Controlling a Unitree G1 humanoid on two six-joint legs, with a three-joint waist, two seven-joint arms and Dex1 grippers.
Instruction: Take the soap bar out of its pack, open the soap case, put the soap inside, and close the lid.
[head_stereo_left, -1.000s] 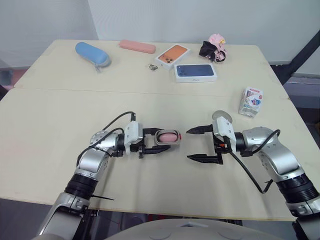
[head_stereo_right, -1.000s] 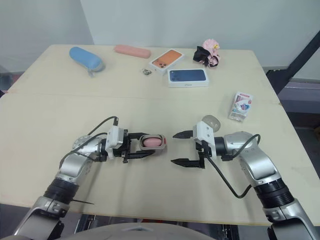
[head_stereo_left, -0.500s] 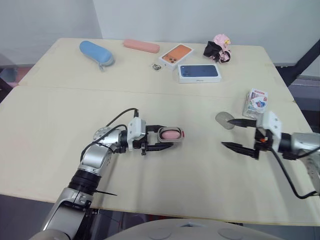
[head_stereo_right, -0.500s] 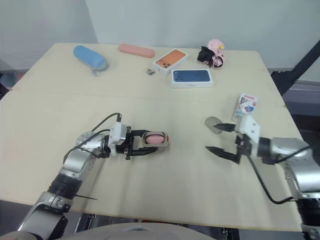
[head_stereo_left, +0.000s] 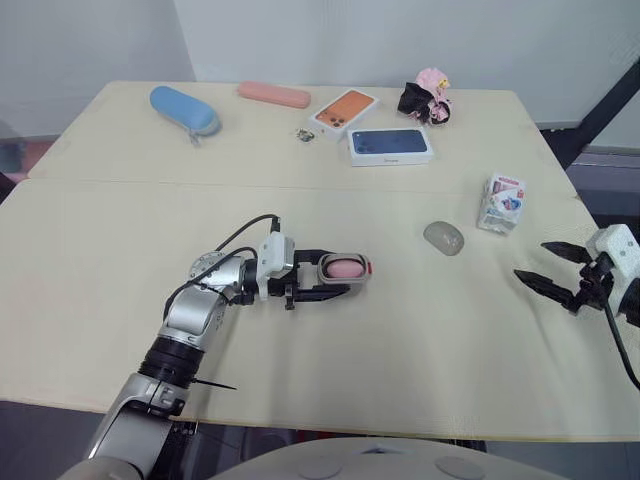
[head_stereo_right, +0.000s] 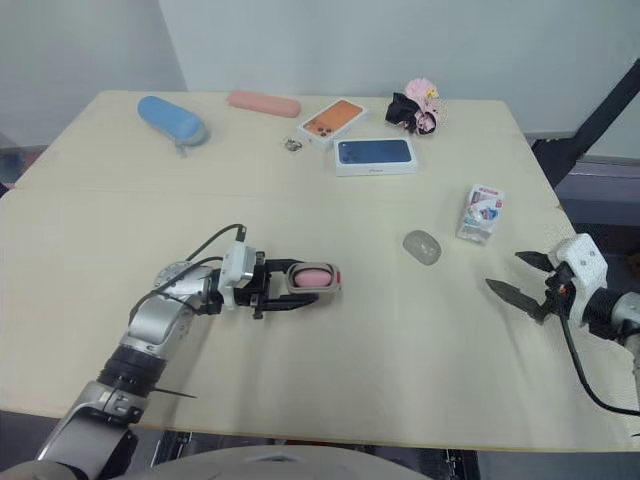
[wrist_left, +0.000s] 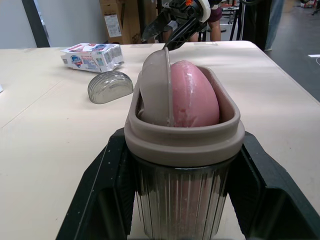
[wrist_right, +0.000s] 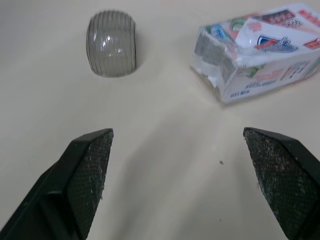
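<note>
— Jaws first: how do they stand?
— On the left gripper (head_stereo_left: 335, 273) they are clamped on the ribbed base of the soap case (wrist_left: 182, 142), holding it just above the table with the mouth turned upward. On the right gripper (head_stereo_left: 530, 258) they are spread wide with nothing between them.
— And the soap?
— The pink soap (wrist_left: 192, 95) sits inside the case, with a pale translucent insert (wrist_left: 156, 87) standing on edge beside it. That insert may get in the way of closing.
— Why hold the case like that?
— My guess is that it steadies the base and presents the opening so the other arm can bring the cover. The lid (head_stereo_left: 443, 237), a grey ribbed dome, lies on the table between two and three o'clock from the case. The right gripper is near it, at roughly three o'clock. The torn pack (head_stereo_left: 502, 203) is at two o'clock from the lid. So only the closing looks left to do.
— The surface?
— Two pale wooden tables (head_stereo_left: 90, 300) are butted together with a seam between them. Toward twelve o'clock lie a blue glasses case (head_stereo_left: 185, 108), a pink pouch (head_stereo_left: 274, 94), an orange phone box (head_stereo_left: 345, 109), a blue phone box (head_stereo_left: 391, 144) and a pink-and-black soft toy (head_stereo_left: 428, 98).
— The room?
— A plain white wall (head_stereo_left: 330, 40) is behind, and a dark slanted beam (head_stereo_left: 605, 105) is at two o'clock.
</note>
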